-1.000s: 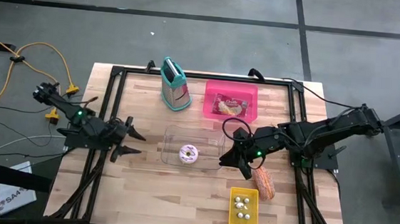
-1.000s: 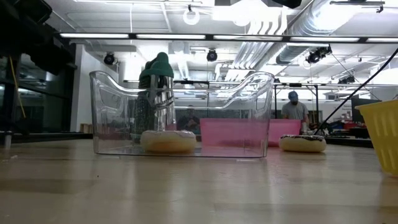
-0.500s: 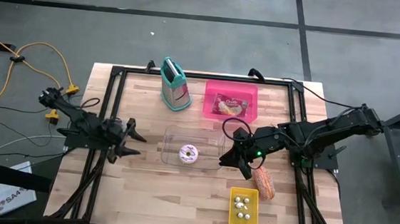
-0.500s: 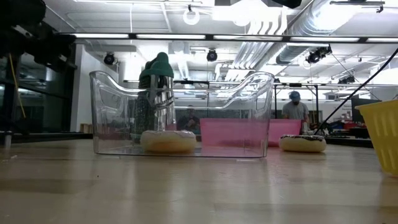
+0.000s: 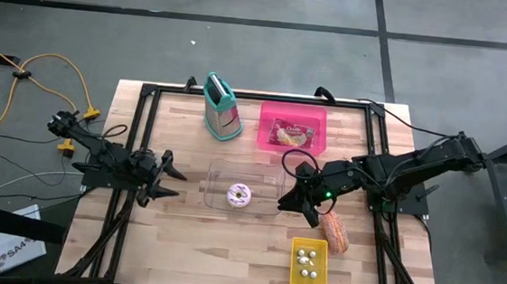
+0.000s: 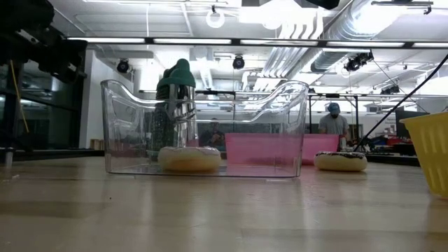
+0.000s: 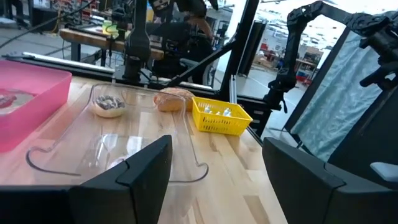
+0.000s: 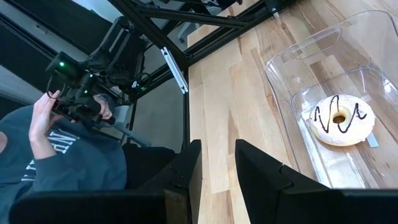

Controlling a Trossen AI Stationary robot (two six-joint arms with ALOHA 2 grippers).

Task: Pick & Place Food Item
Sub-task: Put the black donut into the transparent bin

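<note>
A white-iced donut with dark stripes (image 5: 238, 195) (image 8: 339, 119) (image 6: 189, 159) lies flat on the floor of a clear plastic container (image 5: 220, 168) (image 7: 186, 124) at the table's middle. My right gripper (image 5: 287, 202) (image 8: 219, 162) hangs above the container's right end, slanting down toward the donut. Its fingers stand a narrow gap apart with nothing between them. My left gripper (image 5: 176, 181) (image 7: 214, 186) stands wide open and level near the table's left edge, pointing at the container from a short way off.
Behind the container stand a pink bin (image 5: 267, 125) with a wrapped snack (image 5: 292, 132) and a metal grater with a green top (image 5: 223, 108). A bread roll (image 5: 334, 232) and a yellow basket (image 5: 308, 262) lie near right. A seated person (image 8: 56, 155) shows beyond the table's front edge.
My left arm has shifted a little and its gripper has tipped up toward level, staying open near the table's left edge. The donut and the container have kept their places.
</note>
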